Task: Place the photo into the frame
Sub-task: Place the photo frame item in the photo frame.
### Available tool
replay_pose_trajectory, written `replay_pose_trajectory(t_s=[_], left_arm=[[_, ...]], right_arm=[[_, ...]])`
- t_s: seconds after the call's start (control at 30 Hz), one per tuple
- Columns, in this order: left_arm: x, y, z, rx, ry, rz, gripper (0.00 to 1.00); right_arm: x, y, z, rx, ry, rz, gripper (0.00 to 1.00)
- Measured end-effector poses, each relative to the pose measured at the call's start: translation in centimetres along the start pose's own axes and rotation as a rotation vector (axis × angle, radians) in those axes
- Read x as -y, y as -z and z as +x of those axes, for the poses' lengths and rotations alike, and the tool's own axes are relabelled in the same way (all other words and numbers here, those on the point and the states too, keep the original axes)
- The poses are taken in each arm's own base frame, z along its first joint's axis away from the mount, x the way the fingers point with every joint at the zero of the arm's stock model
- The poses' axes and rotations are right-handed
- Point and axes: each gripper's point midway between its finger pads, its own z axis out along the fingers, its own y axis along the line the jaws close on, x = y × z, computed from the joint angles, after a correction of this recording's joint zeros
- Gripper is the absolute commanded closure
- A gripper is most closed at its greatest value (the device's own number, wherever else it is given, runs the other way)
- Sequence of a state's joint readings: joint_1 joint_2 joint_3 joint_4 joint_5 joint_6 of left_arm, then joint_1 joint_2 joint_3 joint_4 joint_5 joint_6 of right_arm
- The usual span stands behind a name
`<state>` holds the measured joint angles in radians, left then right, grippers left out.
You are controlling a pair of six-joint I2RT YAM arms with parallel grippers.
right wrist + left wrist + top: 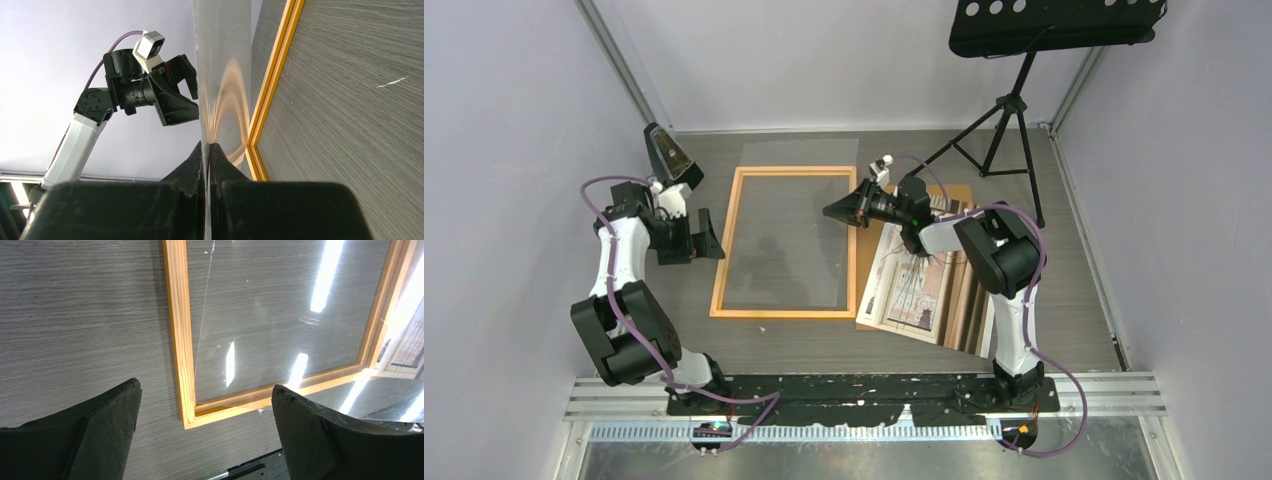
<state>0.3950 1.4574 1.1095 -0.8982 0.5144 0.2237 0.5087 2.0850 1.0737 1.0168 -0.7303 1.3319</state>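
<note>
The orange wooden frame (729, 240) lies flat on the grey table, empty, its near left corner (187, 417) showing in the left wrist view. A clear transparent sheet (789, 230) is over it, and my right gripper (839, 212) is shut on the sheet's right edge. In the right wrist view the sheet (222, 60) rises edge-on from the shut gripper (206, 145), beside the frame's rail (272, 85). The photo (914, 290) lies face up to the right of the frame, partly under the right arm. My left gripper (709, 240) hangs open by the frame's left side, holding nothing (206, 387).
A brown backing board (972, 310) lies under the photo. A black music stand with a tripod (1009, 110) stands at the back right. Grey walls close in the table on three sides. The arm bases sit on a black rail (864, 395) at the near edge.
</note>
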Motion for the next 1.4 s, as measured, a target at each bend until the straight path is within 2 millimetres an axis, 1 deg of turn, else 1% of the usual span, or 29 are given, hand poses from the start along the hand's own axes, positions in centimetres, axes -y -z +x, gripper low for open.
replay_pose_trajectory(t_s=[0.43, 0.77, 1.0, 1.4], left_arm=[[-0.1, -0.2, -0.4, 0.019, 0.007, -0.003, 0.01], [0.0, -0.4, -0.3, 0.018, 0.025, 0.002, 0.01], [0.0, -0.4, -0.3, 0.019, 0.025, 0.003, 0.01], [0.0, -0.5, 0.1, 0.011, 0.031, 0.008, 0.01]], right_arm=[[0.1, 0.1, 0.4, -0.021, 0.014, -0.001, 0.94], [0.4, 0.1, 0.5, -0.027, 0.039, 0.003, 0.94], [1.2, 0.0, 0.7, -0.032, 0.036, 0.013, 0.94], [1.2, 0.1, 0.9, -0.045, 0.043, 0.01, 0.94]])
